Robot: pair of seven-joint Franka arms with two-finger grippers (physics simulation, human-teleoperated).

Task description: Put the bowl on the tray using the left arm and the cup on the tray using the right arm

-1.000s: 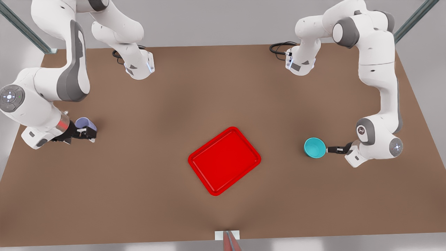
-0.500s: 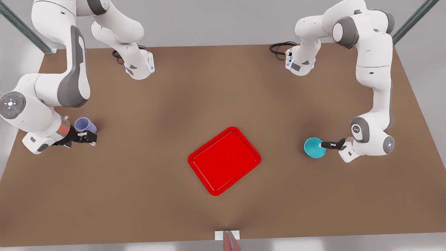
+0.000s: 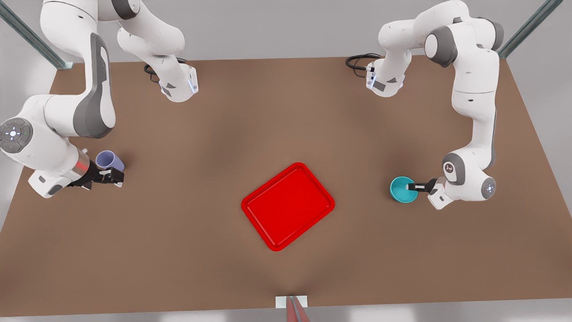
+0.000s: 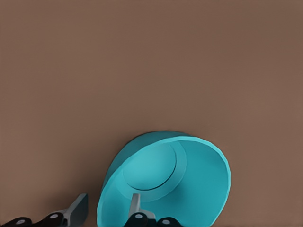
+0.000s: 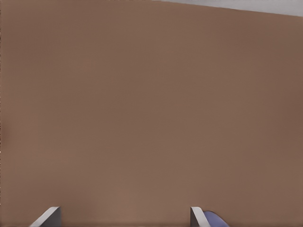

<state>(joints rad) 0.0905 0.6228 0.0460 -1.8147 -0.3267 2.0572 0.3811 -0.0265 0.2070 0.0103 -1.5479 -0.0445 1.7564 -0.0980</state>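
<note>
The small round turquoise bowl (image 3: 403,189) stands on the flat brown tabletop (image 3: 286,134) at the front view's right, the left arm's black gripper (image 3: 412,187) reaching low from its bent white arm with fingers apart, one finger (image 4: 135,204) inside the bowl and the other outside its wall. At the front view's left the right arm's gripper (image 3: 112,174), fingers spread, sits low just beside the upright pale lavender-blue cup (image 3: 108,160). The bright red rectangular tray (image 3: 288,205) lies between them, nearer the front edge, well apart from both; grey walls and metal struts (image 3: 31,38) bound the table.
</note>
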